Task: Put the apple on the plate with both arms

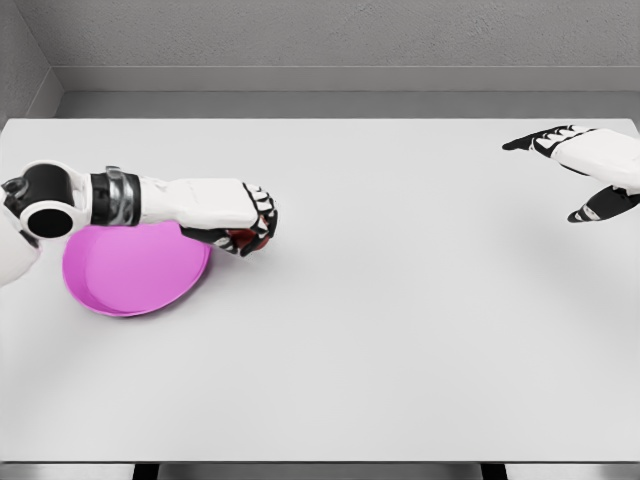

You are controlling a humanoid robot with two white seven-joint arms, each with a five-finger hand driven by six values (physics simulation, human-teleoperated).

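A magenta plate (125, 275) lies on the white table at the left, partly covered by my left forearm. Just past the plate's right rim, my left hand (250, 228) is curled around a dark red apple (240, 238), of which only a small patch shows between the fingers. The apple is beside the plate, not over it. My right hand (590, 175) hangs at the far right edge of the view, fingers spread, holding nothing, far from both the apple and the plate.
The white table (400, 330) spans the whole view, with its front edge at the bottom. A grey wall runs along the back.
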